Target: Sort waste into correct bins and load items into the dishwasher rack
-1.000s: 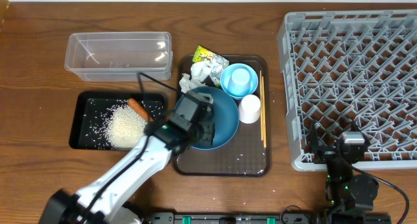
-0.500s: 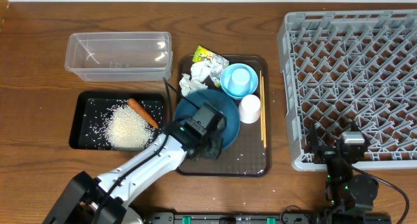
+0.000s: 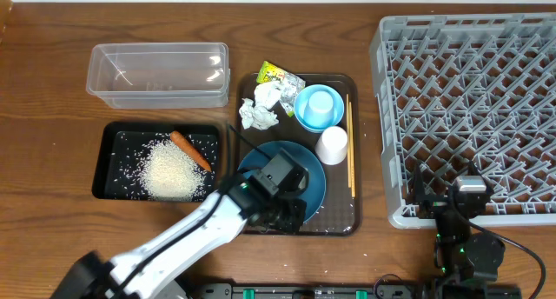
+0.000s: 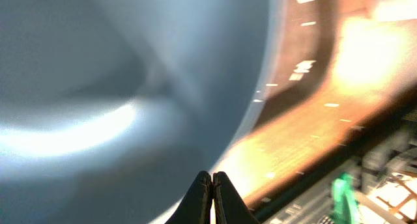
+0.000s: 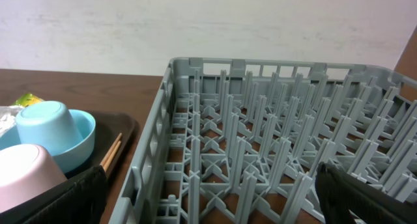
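Your left fingers (image 4: 199, 199) are pressing together to a thin seam right at the near rim of the large dark-blue bowl (image 3: 314, 170). Most likely you are pinching that rim, since an edge grip is the only purchase a wide bowl offers. The left wrist view is blurring badly, so contact is a judgement. The bowl is sitting on the near end of the dark-brown tray (image 3: 340, 219), beside the white cup (image 3: 332, 145).

Your right fingers (image 5: 68, 199) are hanging spread wide at the near corner of the dishwasher rack (image 3: 469, 99), probably placed to receive.

Rice (image 3: 169, 170) and carrot (image 3: 189, 149) are lying in the black tray (image 3: 109, 184). Crumpled paper (image 3: 258, 115) and wrapper (image 3: 274, 75) are lying at the dark-brown tray's far end.

The wrapper is showing green-yellow print, too small to read. No other lettering is showing.
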Available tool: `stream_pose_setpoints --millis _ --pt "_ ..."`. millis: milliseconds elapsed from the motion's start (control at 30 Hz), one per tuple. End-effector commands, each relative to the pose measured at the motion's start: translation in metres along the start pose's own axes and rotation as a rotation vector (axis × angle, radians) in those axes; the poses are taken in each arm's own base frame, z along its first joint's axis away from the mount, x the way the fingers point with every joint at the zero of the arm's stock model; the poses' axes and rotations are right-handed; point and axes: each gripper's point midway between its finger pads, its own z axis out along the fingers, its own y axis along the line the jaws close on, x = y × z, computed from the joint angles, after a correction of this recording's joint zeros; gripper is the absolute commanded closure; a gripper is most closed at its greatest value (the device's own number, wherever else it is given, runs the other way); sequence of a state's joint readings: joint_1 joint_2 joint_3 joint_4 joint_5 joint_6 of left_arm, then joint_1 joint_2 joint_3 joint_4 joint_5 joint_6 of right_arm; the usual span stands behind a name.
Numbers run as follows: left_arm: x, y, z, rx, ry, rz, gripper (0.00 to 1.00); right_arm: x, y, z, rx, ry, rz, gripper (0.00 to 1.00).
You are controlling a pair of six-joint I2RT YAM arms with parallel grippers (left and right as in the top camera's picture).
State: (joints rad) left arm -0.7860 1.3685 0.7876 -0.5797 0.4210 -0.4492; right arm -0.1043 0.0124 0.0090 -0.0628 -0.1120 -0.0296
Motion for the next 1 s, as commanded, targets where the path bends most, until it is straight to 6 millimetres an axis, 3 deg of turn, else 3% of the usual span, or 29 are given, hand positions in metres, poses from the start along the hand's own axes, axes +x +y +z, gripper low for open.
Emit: stream_pose_setpoints --millis 0,67,167,233,267,367,400,500,633,767,967 --pt "-0.007 -0.021 -0.026 0.079 -0.078 0.036 0.94 0.001 -0.003 0.000 0.013 0.000 0.015 0.01" --pt "-0.023 -0.013 -0.045 0.015 -0.205 0.051 0.94 0.001 -0.003 0.000 0.013 0.000 0.015 0.01" --pt "-0.064 0.029 -0.091 -0.233 -0.509 0.013 0.92 0.001 -0.003 0.000 0.013 0.000 0.015 0.01" --pt "-0.085 0.042 -0.122 -0.310 -0.662 -0.002 0.92 0.001 -0.003 0.000 0.013 0.000 0.015 0.01" --pt "-0.094 0.041 -0.132 -0.305 -0.709 0.023 0.88 0.001 -0.003 0.000 0.013 0.000 0.015 0.01" --pt "-0.112 0.041 -0.150 -0.273 -0.760 0.032 0.55 0.001 -0.003 0.000 0.013 0.000 0.015 0.01" --pt "-0.117 0.042 -0.154 -0.266 -0.758 0.031 0.51 0.001 -0.003 0.000 0.013 0.000 0.015 0.01" --pt "-0.129 0.047 -0.160 -0.233 -0.686 0.019 0.33 0.001 -0.003 0.000 0.013 0.000 0.015 0.01" --pt "-0.144 0.057 -0.161 -0.204 -0.518 -0.028 0.16 0.001 -0.003 0.000 0.013 0.000 0.015 0.01" --pt "-0.158 0.072 -0.146 -0.240 -0.391 -0.095 0.12 0.001 -0.003 0.000 0.013 0.000 0.015 0.01" --pt "-0.164 0.076 -0.103 -0.175 -0.273 -0.117 0.08 0.001 -0.003 0.000 0.013 0.000 0.015 0.01"
